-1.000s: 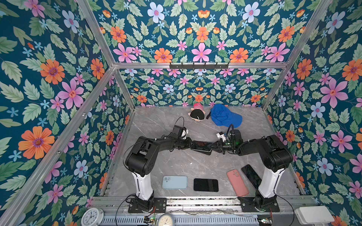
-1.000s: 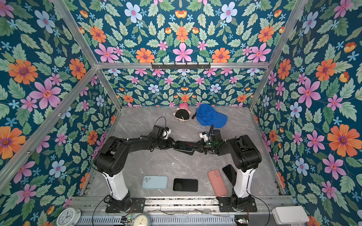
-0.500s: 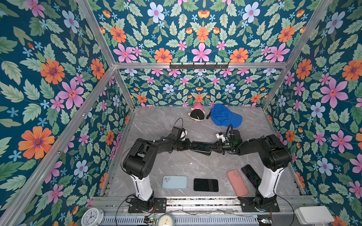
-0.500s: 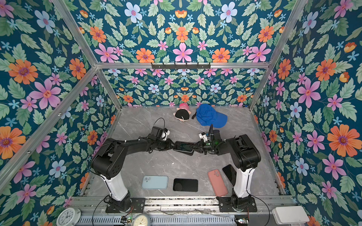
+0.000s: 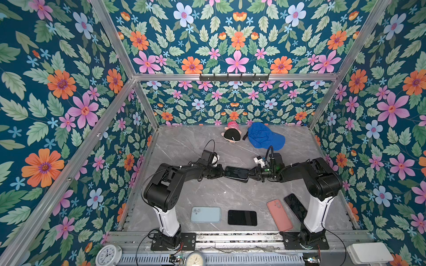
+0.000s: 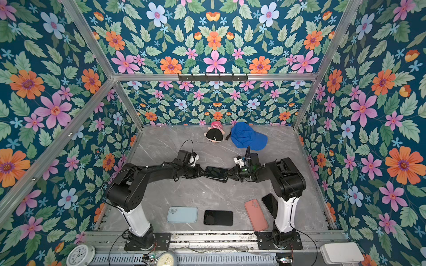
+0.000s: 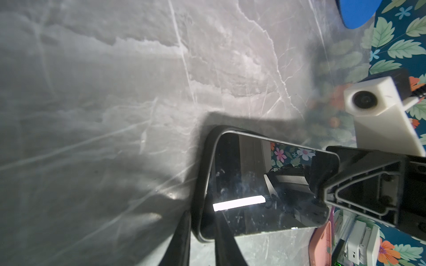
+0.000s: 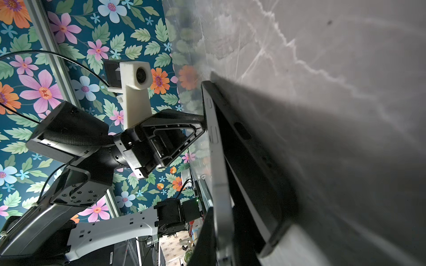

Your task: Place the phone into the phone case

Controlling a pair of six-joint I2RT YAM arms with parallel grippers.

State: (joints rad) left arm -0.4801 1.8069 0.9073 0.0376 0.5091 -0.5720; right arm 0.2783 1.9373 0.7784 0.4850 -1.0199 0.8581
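Left wrist view suggests the job is about half done: the phone point(image 7: 253, 184) lies screen-up on the phone case point(image 7: 202, 170), seated at the end nearest the left claw point(image 7: 202, 222) but, in the right wrist view, riding tilted above the rim toward the right claw point(image 7: 321, 179) (that end is yet to be pressed home). Nearest, the left claw stands narrow, fingers point(image 7: 182, 241) straddling phone case and phone; whether they pinch I cannot tell. Farther out, the right claw is clamped on the phone's far end.
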